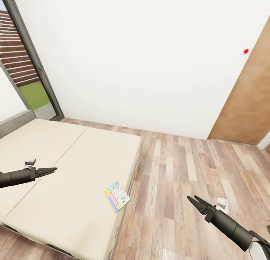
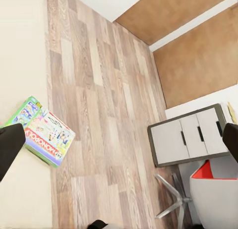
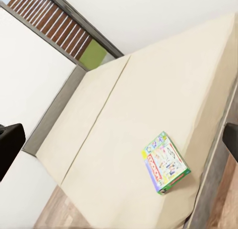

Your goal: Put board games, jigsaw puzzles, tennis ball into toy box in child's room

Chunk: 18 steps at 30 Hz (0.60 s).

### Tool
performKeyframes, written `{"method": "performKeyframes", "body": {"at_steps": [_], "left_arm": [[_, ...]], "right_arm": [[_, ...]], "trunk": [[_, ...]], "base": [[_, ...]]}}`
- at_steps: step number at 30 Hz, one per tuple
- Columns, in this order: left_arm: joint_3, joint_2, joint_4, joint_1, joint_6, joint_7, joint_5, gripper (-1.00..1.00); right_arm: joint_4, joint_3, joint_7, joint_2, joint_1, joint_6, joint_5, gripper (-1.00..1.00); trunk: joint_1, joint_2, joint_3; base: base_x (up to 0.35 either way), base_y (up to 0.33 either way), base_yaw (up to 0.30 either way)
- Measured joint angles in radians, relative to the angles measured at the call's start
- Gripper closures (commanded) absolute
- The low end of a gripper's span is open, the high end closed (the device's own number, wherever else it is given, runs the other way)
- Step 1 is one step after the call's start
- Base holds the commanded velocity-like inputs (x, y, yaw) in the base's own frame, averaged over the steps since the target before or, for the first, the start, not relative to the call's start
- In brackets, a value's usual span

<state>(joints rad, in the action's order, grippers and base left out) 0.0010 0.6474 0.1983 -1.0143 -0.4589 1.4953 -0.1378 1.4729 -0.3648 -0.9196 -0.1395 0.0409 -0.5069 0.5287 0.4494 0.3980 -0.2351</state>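
Monopoly box (image 1: pixel 117 195) lies flat near the bed (image 1: pixel 56 159) edge, light and stiff; pinch its overhanging edge, right hand (image 1: pixel 198 202) spread, left hand (image 1: pixel 50 171) spread too.

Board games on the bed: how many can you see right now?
1. A green Monopoly box lies flat near the bed's edge on the wood-floor side, touched by neither arm. The whole mattress isn't in view, so another may lie out of sight.

Bright, even light (faint shadows)
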Motion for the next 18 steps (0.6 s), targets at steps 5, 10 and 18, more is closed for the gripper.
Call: {"method": "performKeyframes", "body": {"at_steps": [5,10,18], "left_arm": [[-0.001,0.0,0.0,0.0,0.0,0.0,0.0,-1.0],[-0.001,0.0,0.0,0.0,0.0,0.001,0.0,-1.0],[0.0,0.0,0.0,0.0,0.0,0.001,0.0,-1.0]], "right_arm": [[0.001,0.0,0.0,0.0,0.0,0.0,0.0,-1.0],[0.001,0.0,0.0,0.0,0.0,0.0,0.0,-1.0],[0.0,0.0,0.0,0.0,0.0,-0.001,0.0,-1.0]], "trunk": [[0.0,0.0,0.0],[0.0,0.0,0.0],[0.0,0.0,0.0]], "base": [[0.0,0.0,0.273],[0.0,0.0,0.281],[0.0,0.0,0.284]]}}
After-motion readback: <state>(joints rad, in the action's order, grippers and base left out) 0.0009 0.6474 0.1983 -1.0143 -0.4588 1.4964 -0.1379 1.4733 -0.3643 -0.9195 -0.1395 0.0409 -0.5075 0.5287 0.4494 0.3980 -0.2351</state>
